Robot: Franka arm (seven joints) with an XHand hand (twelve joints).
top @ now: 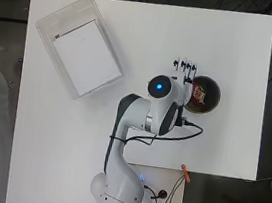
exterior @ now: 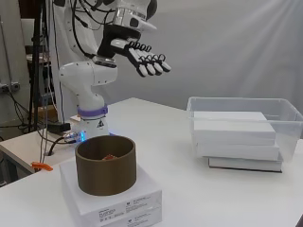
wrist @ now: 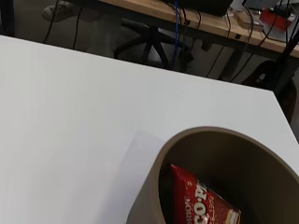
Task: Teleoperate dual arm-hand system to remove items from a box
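Only the side view shows that the brown round cardboard tub (exterior: pixel 105 164) stands on a stack of 2 white paper reams (exterior: pixel 111 198), and that the black and white robot hand (exterior: pixel 142 56) hangs high above the white table (exterior: pixel 161 142), well apart from everything, fingers (exterior: pixel 154 64) straight and spread, holding nothing. From overhead the arm covers only part of the palm, and the fingers (top: pixel 185 66) show, just beside the tub's rim (top: pixel 216 94). The wrist view looks down into the tub at a red snack packet (wrist: pixel 201 200) leaning against the inner wall, its long axis slanting along the wall; its lower end is cut off by the picture's edge. The side view shows only a red sliver of it (exterior: pixel 108 158). At the table's far corner, a clear plastic box (top: pixel 78 43) holds stacked white slabs (exterior: pixel 235 135); whether these are books or reams is unclear.
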